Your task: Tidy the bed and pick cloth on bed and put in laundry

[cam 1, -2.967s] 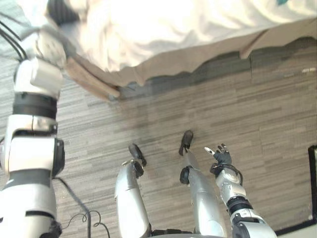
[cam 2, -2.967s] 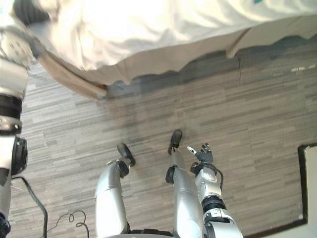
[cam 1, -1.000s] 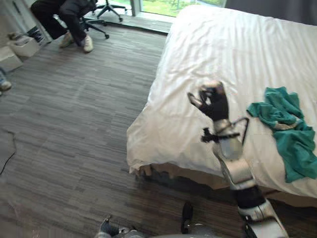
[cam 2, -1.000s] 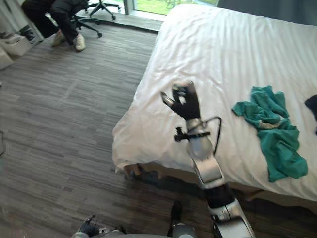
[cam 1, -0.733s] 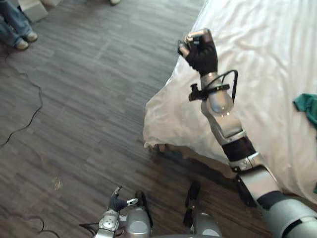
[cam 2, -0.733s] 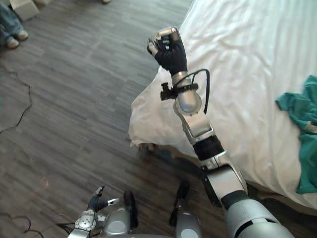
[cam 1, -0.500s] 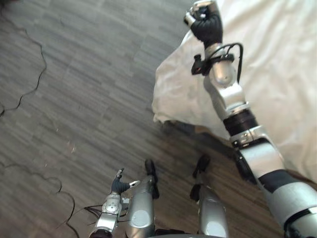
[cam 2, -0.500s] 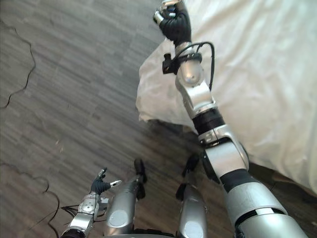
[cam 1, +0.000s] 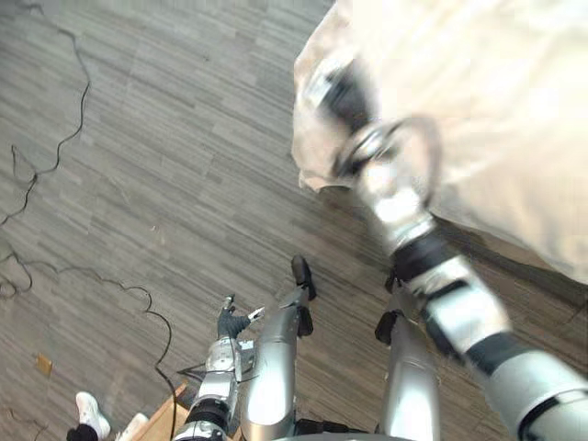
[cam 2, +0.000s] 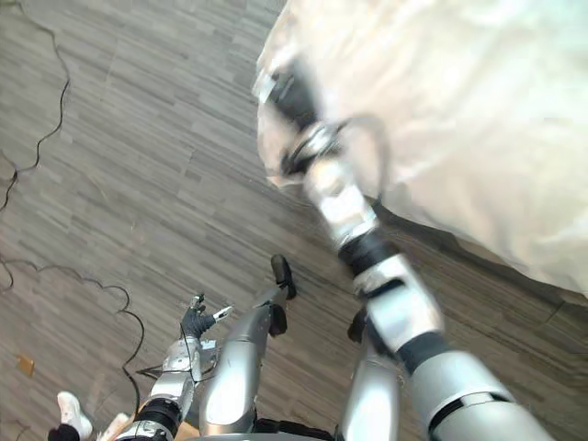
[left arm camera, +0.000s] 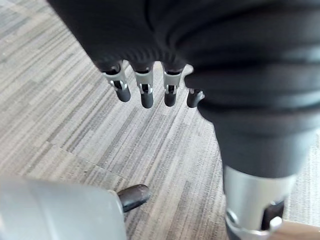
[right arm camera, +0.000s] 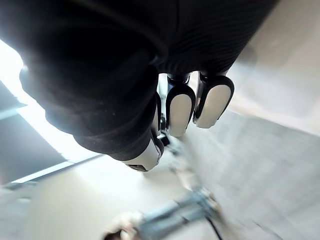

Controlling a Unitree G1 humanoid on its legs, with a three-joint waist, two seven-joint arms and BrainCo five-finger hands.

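Observation:
The bed [cam 1: 487, 110], under a white sheet, fills the upper right, and its near corner hangs over the grey floor. My right hand [cam 1: 344, 92] is raised in front of that corner, blurred by motion. In the right wrist view its fingers [right arm camera: 180, 107] are curled under the dark cover, with nothing seen in them. My left hand [cam 1: 230, 323] hangs low beside my body above the floor. Its fingers [left arm camera: 146, 90] point straight down and hold nothing.
Grey plank-patterned floor [cam 1: 138, 138] spreads to the left of the bed. Thin dark cables [cam 1: 55, 156] trail across it at the upper left. A person's white shoe [cam 1: 89, 412] and a wooden edge [cam 1: 161, 415] sit at the bottom left.
The camera has swung down and left, so a green cloth on the bed left the picture. The right hand stays curled and now sits before the bed corner.

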